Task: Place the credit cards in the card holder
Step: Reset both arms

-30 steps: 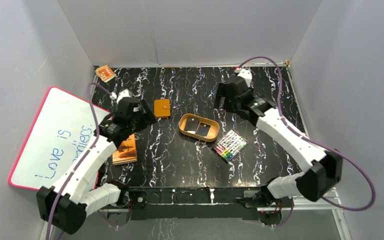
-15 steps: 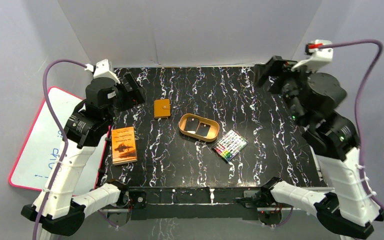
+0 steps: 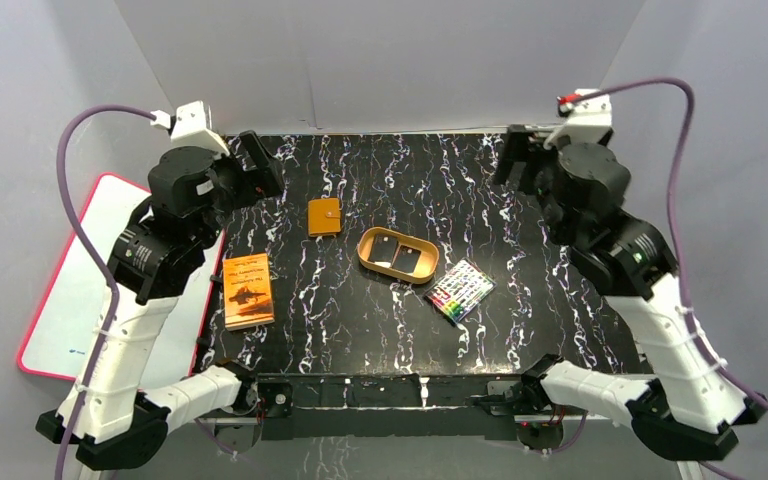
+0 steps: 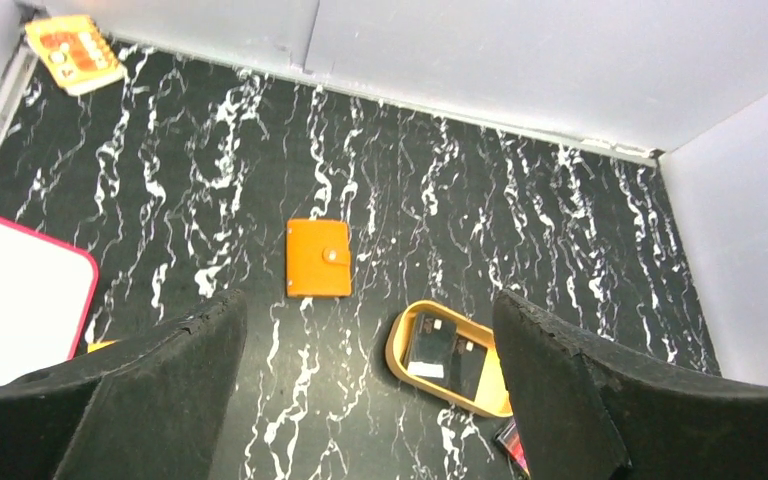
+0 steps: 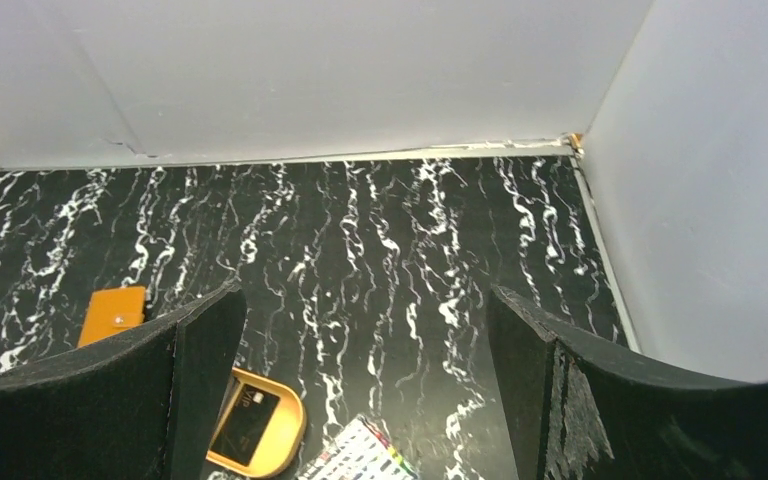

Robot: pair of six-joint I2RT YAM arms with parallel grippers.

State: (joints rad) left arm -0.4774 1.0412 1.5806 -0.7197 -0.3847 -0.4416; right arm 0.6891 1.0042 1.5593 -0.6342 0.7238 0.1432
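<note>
Marbled table (image 3: 360,310), both arms held high, left claw (image 4: 367,305) and right claw (image 5: 360,300) released wide, credit cards (image 3: 384,246) in tan tray (image 3: 361,250)

Both arms stand tall, well above the tabletop. The left arm (image 3: 125,310) climbs from its near-left base, its wrist (image 3: 192,180) tipped forward and down, left jaws spread wide with nothing between them. The right arm (image 3: 665,310) mirrors it from the near-right, its wrist (image 3: 582,178) nearly level, right jaws wide apart, empty too.
</note>
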